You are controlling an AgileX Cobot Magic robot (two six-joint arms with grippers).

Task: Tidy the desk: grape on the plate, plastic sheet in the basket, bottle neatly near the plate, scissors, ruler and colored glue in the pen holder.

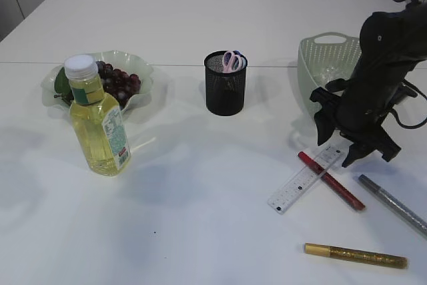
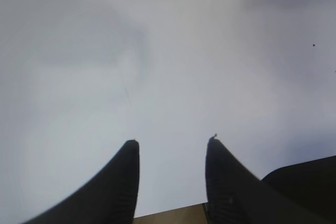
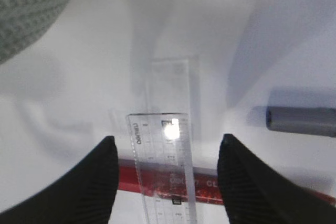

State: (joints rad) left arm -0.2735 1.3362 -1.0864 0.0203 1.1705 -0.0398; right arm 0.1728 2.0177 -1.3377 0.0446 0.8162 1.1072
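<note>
- Right tool (image 3: 165, 153) hangs just above the clear ruler (image 1: 305, 180), jaws spread wide on either side of it and gripping nothing.
- The ruler lies across the red glue pen (image 1: 331, 179), right in front of the pale green basket (image 1: 319, 58); in the right wrist view its far end sits between the two black fingers (image 3: 89, 182).
- Grey glue pen (image 1: 392, 203) lies to the right of the ruler, gold glue pen (image 1: 355, 255) nearer the camera than the ruler, both flat on the white counter (image 1: 200, 218).
- Black mesh pen holder (image 1: 225, 85) stands left of the basket, pink-handled scissors (image 1: 231, 60) already poking out of it.
- Further left of the pen holder, the grapes (image 1: 119, 81) sit on the wavy plate (image 1: 140, 71), and the yellow bottle (image 1: 99, 119) stands upright just in front of that plate.
- Left tool (image 2: 173, 148): released, jaws apart over bare counter, the bottle's base just visible beyond it.
</note>
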